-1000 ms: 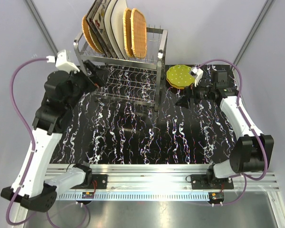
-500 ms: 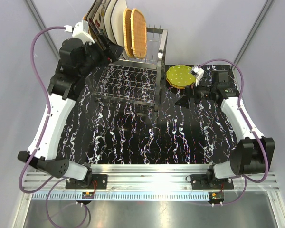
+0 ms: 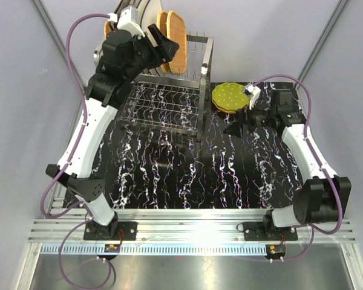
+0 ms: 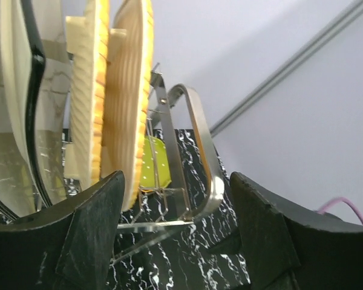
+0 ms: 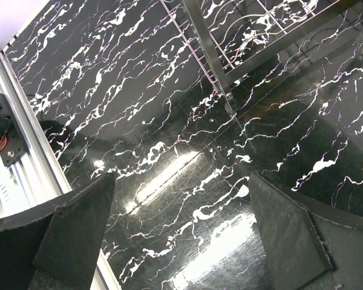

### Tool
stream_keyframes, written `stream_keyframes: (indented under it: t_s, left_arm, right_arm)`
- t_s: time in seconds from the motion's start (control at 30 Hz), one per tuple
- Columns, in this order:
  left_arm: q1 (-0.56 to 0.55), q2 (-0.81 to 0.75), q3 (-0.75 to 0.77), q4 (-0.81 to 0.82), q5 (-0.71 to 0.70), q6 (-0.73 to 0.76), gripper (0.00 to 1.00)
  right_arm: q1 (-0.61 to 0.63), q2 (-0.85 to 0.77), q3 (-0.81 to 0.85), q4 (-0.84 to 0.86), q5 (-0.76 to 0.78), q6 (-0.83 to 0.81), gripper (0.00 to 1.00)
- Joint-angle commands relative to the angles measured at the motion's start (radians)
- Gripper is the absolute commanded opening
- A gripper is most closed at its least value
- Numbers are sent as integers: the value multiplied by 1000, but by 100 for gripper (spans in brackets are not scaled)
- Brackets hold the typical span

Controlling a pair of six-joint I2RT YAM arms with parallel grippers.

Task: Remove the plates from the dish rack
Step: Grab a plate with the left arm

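The steel dish rack (image 3: 169, 103) stands at the back of the table. Two orange wicker plates (image 3: 176, 37) and cream plates (image 3: 147, 13) stand upright in its top tier. My left gripper (image 3: 164, 45) is open and empty, raised at the rack's top, right in front of the wicker plates. In the left wrist view its jaws (image 4: 175, 181) stand wide apart, with the wicker plates (image 4: 130, 90) up and to the left, a cream plate (image 4: 12, 90) at the far left, and the rack's end bar (image 4: 199, 151) between the jaws. Green dotted plates (image 3: 228, 96) lie stacked on the table right of the rack. My right gripper (image 3: 233, 128) is open and empty beside that stack.
The black marbled table (image 3: 181, 169) lies under both arms. The right wrist view shows my open right gripper (image 5: 181, 181) over bare table, with a rack leg (image 5: 209, 54) ahead. An aluminium rail (image 3: 187, 217) runs along the near edge.
My left arm has risen and swung right, from the rack's left side up to its top in front of the wicker plates. The right arm has not moved.
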Motion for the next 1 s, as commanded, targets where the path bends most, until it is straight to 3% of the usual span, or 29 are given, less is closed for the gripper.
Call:
stream_keyframes:
  t_s: [0.0, 0.67, 0.97]
  left_arm:
    - [-6, 23, 65, 0, -114, 52, 72]
    - [-20, 108, 102, 31, -113, 87, 63]
    - [-55, 183, 146, 31, -278, 228, 53]
  right_arm:
    - [-2, -47, 7, 14, -43, 22, 100]
    - [-2, -55, 4, 14, -52, 29, 100]
    - [-2, -61, 10, 18, -60, 43, 100]
